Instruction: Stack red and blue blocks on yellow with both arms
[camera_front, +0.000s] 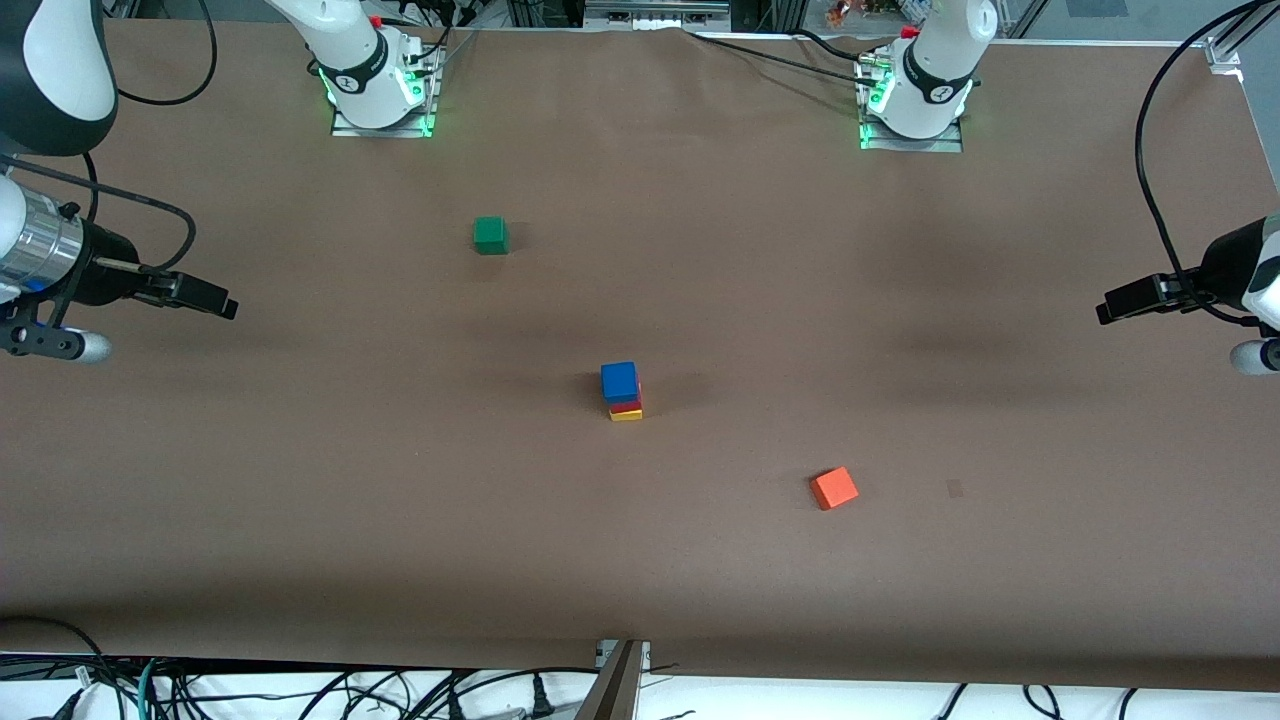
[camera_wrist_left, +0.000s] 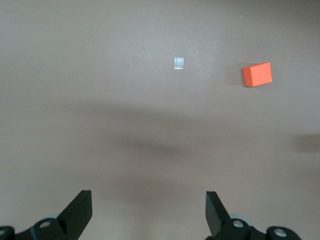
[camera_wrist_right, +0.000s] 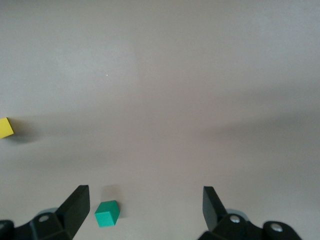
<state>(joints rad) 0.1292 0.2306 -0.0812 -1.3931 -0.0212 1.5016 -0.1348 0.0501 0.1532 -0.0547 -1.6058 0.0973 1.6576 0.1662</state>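
Mid-table stands one stack: the blue block (camera_front: 619, 381) is on top, the red block (camera_front: 627, 406) under it, and the yellow cube (camera_front: 627, 415) is at the bottom. My right gripper (camera_front: 222, 305) hangs open and empty over the right arm's end of the table. In the right wrist view its jaws (camera_wrist_right: 145, 192) stand wide with the green cube showing between them, and the yellow cube (camera_wrist_right: 6, 127) shows at the edge. My left gripper (camera_front: 1106, 310) hangs open and empty over the left arm's end of the table; in the left wrist view (camera_wrist_left: 148, 194) nothing lies between its jaws.
A green cube (camera_front: 490, 235) (camera_wrist_right: 107, 213) lies farther from the front camera than the stack, toward the right arm's base. An orange cube (camera_front: 833, 488) (camera_wrist_left: 257, 74) lies nearer the camera, toward the left arm's end. A small pale patch (camera_wrist_left: 178, 63) marks the tabletop beside it.
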